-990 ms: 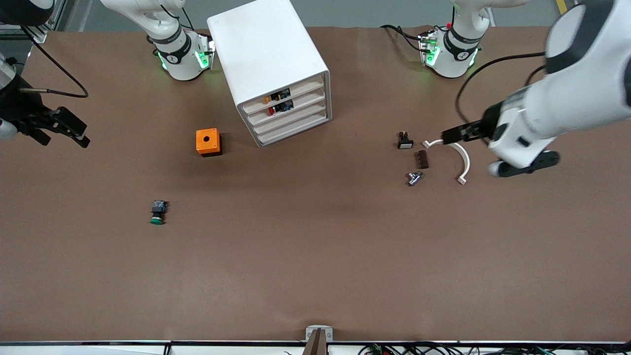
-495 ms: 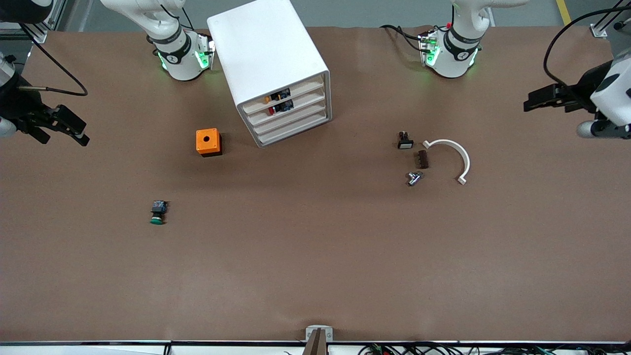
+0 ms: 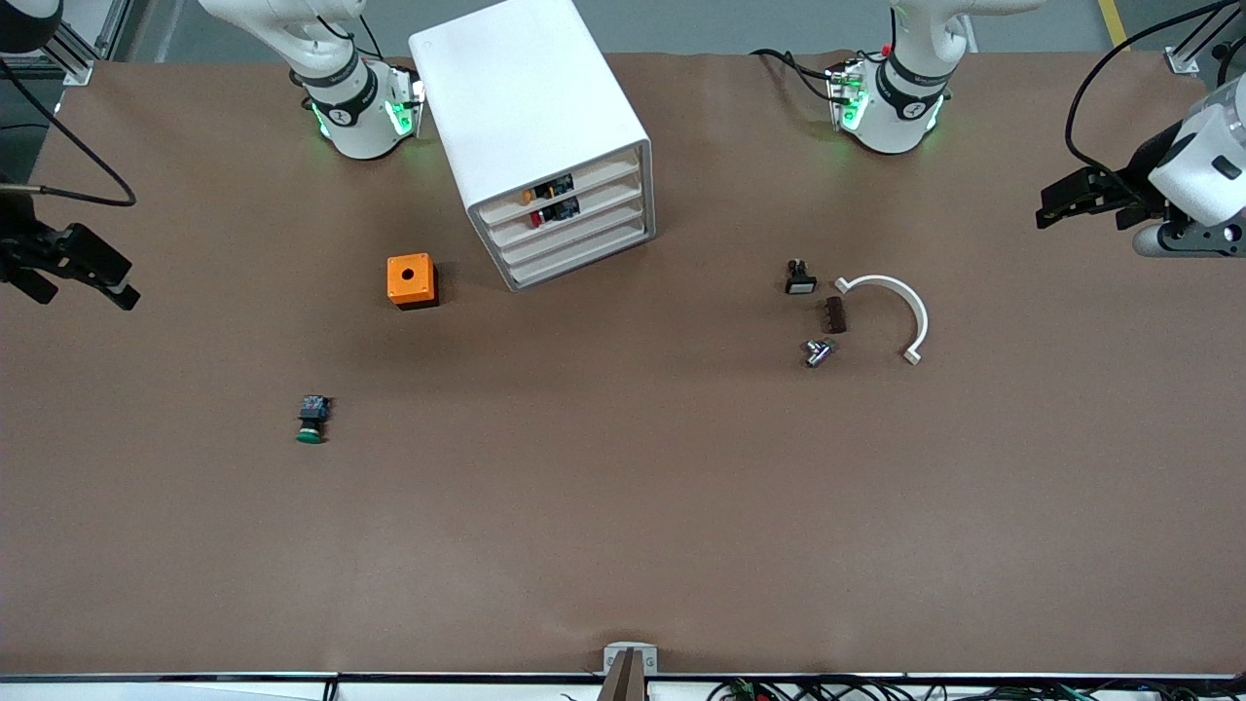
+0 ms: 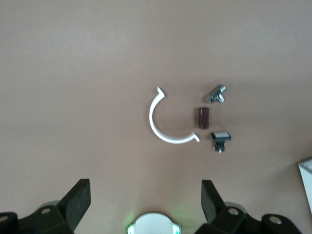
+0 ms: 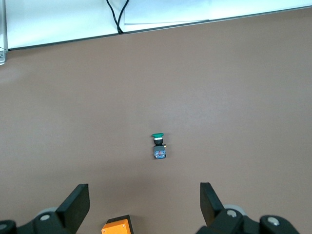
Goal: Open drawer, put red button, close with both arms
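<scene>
We find both arms drawn back to the ends of the table, each holding nothing. The left gripper (image 3: 1056, 204) hangs over the bare table surface (image 3: 623, 506) at the left arm's end, its wrist roughly level and its fingers (image 4: 78, 199) spread wide apart. The right gripper (image 3: 92, 273) hangs over the table edge at the right arm's end, fingers (image 5: 77, 201) likewise spread wide.

The white cabinet (image 3: 531, 117) stands between the two arm bases. Its second-highest drawer (image 3: 569, 206) sits flush with the other three, and the red button (image 3: 536, 220) shows at that drawer's front notch, inside the cabinet.

An orange box (image 3: 410, 280) lies beside the cabinet toward the right arm's end, and the green button (image 3: 311, 421) lies nearer the front camera than it. A white curved clip (image 3: 900, 307), a brown block (image 3: 834, 314) and two small fittings lie toward the left arm's end.
</scene>
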`<state>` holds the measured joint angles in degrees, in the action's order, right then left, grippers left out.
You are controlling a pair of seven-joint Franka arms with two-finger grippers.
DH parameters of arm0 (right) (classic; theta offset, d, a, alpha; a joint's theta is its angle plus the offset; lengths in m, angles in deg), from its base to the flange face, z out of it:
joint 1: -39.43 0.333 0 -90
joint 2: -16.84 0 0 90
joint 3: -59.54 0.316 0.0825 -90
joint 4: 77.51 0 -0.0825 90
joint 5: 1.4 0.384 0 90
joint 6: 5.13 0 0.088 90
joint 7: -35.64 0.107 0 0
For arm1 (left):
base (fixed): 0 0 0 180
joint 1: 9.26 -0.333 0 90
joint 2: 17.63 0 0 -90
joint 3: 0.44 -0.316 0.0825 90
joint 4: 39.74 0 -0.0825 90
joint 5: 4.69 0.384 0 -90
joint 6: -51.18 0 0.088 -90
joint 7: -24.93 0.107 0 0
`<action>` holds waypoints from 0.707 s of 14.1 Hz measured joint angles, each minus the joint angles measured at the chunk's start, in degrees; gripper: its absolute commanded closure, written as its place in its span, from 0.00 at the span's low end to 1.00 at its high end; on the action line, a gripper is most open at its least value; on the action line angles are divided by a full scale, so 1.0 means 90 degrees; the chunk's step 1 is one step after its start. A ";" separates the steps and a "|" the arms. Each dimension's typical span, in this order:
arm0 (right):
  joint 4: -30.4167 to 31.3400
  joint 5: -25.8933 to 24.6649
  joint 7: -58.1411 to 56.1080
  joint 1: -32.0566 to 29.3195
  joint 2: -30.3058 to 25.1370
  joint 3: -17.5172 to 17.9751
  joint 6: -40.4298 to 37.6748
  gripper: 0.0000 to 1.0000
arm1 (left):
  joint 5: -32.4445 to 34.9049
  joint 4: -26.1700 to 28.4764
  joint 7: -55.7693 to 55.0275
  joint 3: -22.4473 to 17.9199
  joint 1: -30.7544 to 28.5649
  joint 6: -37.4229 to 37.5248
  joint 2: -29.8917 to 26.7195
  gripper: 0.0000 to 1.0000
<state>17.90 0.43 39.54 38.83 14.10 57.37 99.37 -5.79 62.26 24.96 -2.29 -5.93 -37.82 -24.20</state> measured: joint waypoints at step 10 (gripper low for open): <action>-0.0377 0.0000 0.0000 -0.0009 0.0276 0.0002 -0.0269 0.00 | 0.0008 -0.1053 0.0000 0.0002 0.0043 -0.0056 0.0555 0.00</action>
<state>14.51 0.43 39.54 38.76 16.59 57.38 96.94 -5.72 52.78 24.95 -2.27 -5.54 -38.32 -19.21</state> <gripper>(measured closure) 0.000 0.000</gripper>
